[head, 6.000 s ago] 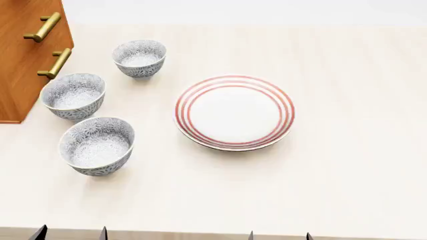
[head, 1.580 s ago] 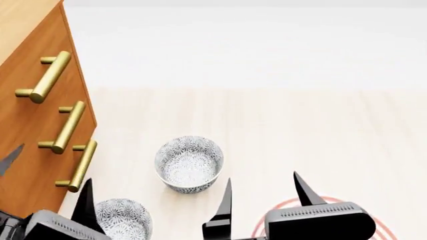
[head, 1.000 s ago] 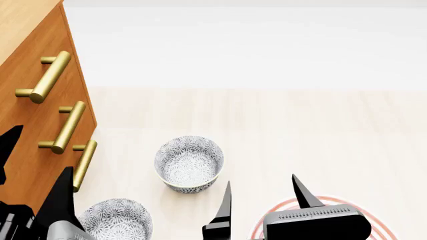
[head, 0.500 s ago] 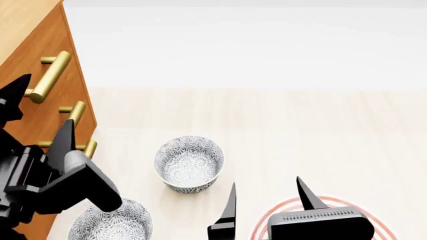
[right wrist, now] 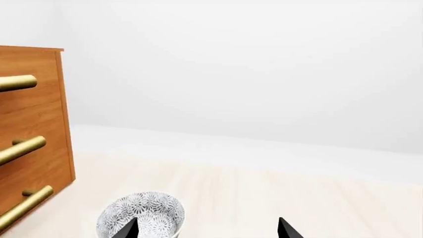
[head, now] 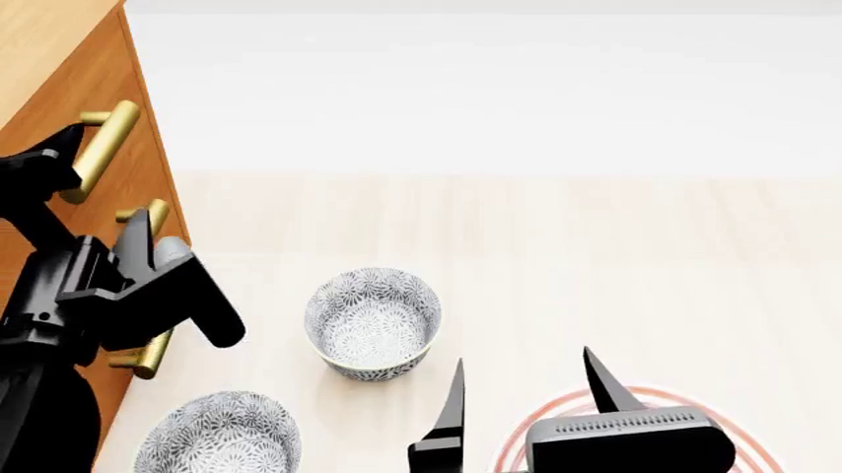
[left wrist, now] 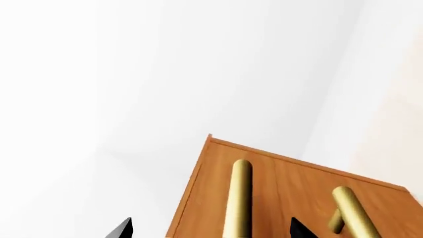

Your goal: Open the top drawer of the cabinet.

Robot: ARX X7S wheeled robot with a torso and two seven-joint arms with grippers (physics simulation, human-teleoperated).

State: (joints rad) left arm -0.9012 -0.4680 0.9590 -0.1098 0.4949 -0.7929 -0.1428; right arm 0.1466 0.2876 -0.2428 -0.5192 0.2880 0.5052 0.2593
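The orange-brown cabinet [head: 27, 44] stands at the left. Its top drawer [head: 93, 84] is closed, its front level with the two drawers below. The drawer's brass bar handle [head: 103, 143] is bare. My left gripper [head: 99, 187] is open in front of the cabinet. One finger [head: 53, 148] lies beside the top handle, the other [head: 136, 232] over the middle handle [head: 154, 210]. In the left wrist view the top handle [left wrist: 239, 198] lies between the fingertips of the left gripper [left wrist: 210, 229], without touching them. My right gripper [head: 523, 365] hangs open over the table, holding nothing.
Two patterned bowls [head: 373, 320] [head: 217, 434] sit on the pale table just right of the cabinet. A red-ringed plate [head: 559, 404] lies under the right gripper. The bottom handle [head: 152, 355] shows below my left arm. The right wrist view shows the cabinet [right wrist: 33, 114] and one bowl [right wrist: 142, 218].
My left arm has risen from the bottom left corner to the cabinet front, its open fingers now around the height of the top handle. The right gripper has moved forward from the table's near edge to over the plate.
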